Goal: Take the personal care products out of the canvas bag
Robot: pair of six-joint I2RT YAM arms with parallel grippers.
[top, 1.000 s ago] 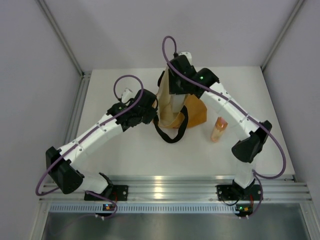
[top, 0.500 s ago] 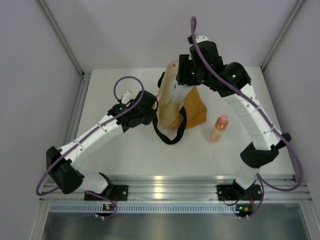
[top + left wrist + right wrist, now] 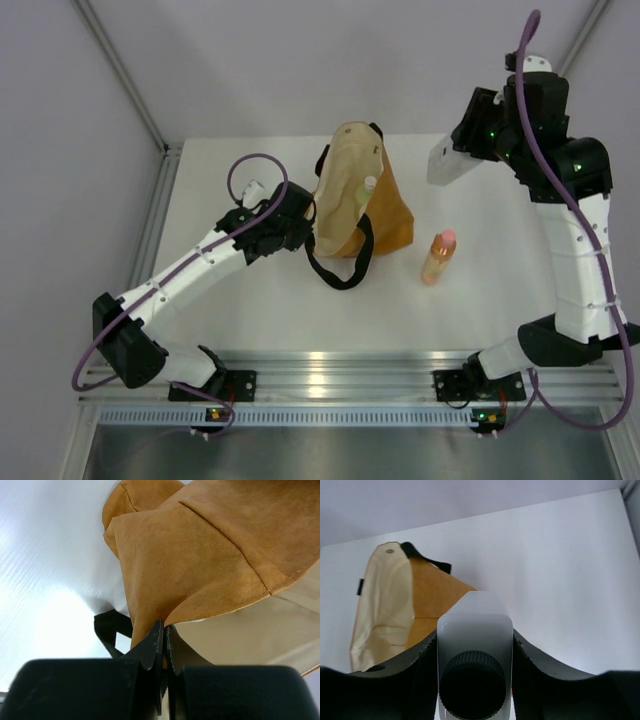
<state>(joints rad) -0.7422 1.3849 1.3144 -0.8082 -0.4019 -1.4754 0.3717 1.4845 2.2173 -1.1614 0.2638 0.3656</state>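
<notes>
The mustard-orange canvas bag [image 3: 385,215] lies at the table's middle back, its cream-lined mouth [image 3: 345,190] open. My left gripper [image 3: 165,630] is shut on the bag's edge [image 3: 200,565], at the bag's left side [image 3: 300,222]. My right gripper [image 3: 447,163] is raised at the back right and shut on the whitish bottle with black cap [image 3: 475,645], which also shows in the top view [image 3: 445,162]. The slim orange bottle with pink cap [image 3: 438,257] stands on the table right of the bag. A white-topped bottle [image 3: 367,186] peeks from the bag's mouth. The cream jar is hidden.
A black loop handle [image 3: 340,268] lies in front of the bag; another [image 3: 376,131] is at its far end. Grey walls close in the white table [image 3: 250,300] on three sides. A metal rail [image 3: 340,375] runs along the near edge.
My right gripper has lifted out of the bag's mouth and swung up and right with the whitish bottle. The left arm has held still on the bag's edge.
</notes>
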